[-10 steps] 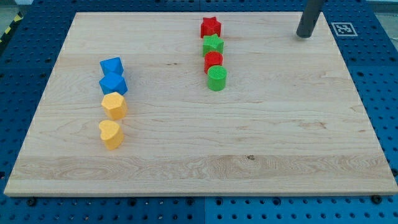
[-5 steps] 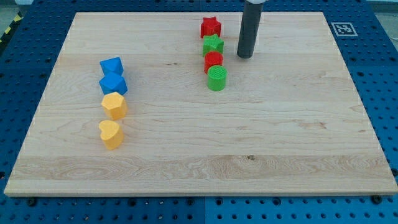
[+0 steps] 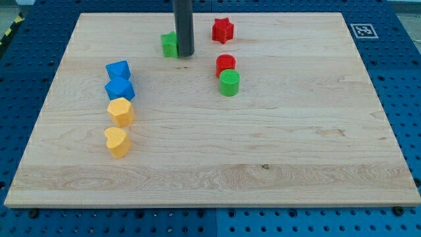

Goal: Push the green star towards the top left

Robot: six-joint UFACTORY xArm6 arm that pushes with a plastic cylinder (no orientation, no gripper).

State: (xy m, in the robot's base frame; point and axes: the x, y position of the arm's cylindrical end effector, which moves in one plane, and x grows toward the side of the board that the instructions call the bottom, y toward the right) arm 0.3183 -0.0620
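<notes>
My tip (image 3: 185, 54) sits pressed against the right side of the small green star-shaped block (image 3: 170, 44), which lies near the pale wooden bench's (image 3: 276, 171) top edge, left of centre. The star lies directly left of the tip, so the top-left corner is further along, leftward and slightly up. There's no claw here, just the dark rod. No readable writing; only a black-and-white marker tag (image 3: 364, 30) at the top-right corner.

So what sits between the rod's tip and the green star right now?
Nothing: in the camera view my tip sits directly against the green star, on its right side, partly hiding it, with no other block between them.
</notes>
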